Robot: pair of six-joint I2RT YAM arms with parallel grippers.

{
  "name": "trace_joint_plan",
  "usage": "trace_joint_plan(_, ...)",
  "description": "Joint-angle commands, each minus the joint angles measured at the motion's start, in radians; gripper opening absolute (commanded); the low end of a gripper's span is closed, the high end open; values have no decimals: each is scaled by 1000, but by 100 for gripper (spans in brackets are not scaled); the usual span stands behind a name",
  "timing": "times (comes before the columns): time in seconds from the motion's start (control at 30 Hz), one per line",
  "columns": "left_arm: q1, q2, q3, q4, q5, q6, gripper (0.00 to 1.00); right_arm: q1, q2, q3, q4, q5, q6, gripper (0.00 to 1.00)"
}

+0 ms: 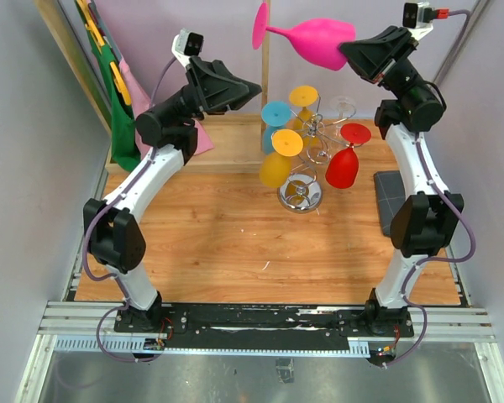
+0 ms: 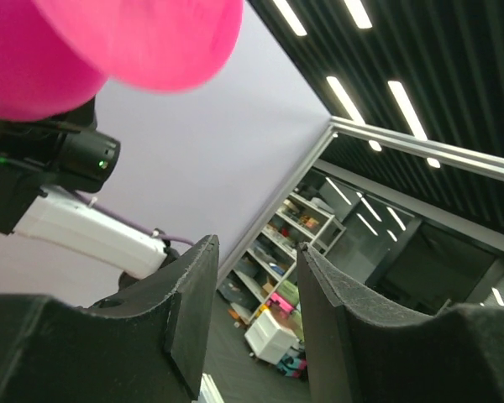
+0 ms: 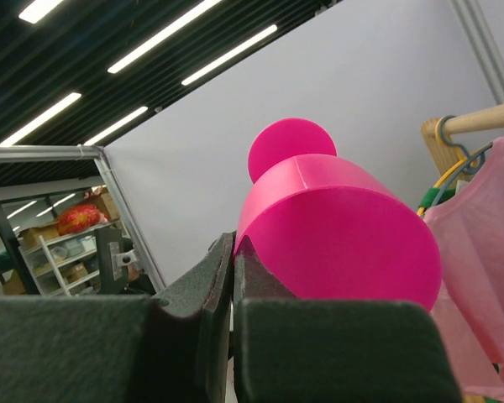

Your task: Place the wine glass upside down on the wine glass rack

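Observation:
A pink wine glass (image 1: 319,42) is held high above the table, lying sideways with its foot (image 1: 259,25) toward the left. My right gripper (image 1: 346,52) is shut on the rim of its bowl; the right wrist view shows the pink wine glass (image 3: 344,227) against the shut right gripper (image 3: 235,243). Below stands the chrome wine glass rack (image 1: 300,196), with yellow, blue, red and clear glasses hanging on it. My left gripper (image 1: 254,88) is raised left of the rack, open and empty. From the left wrist, the wine glass (image 2: 109,42) looms above the left gripper (image 2: 256,248).
A wooden post (image 1: 265,84) rises behind the rack on a raised wooden shelf (image 1: 227,143). Green and pink clothes (image 1: 126,117) hang at the back left. A dark flat box (image 1: 391,197) lies at the table's right edge.

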Motion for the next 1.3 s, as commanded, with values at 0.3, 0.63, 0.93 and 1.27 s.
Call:
trace_joint_plan(0.3, 100, 14, -11, 304, -111, -254, 49, 79, -125, -94, 82, -52, -8, 1)
trace_joint_plan(0.63, 101, 41, -9, 329, -134, -293, 51, 158, -148, -113, 81, -56, -16, 1)
trace_joint_plan(0.93, 106, 39, 19, 358, -173, -321, 52, 195, -174, -161, 82, -72, -33, 1)
trace_joint_plan(1.27, 106, 10, 16, 360, -180, -325, 39, 227, -171, -208, 81, -73, -53, 1)
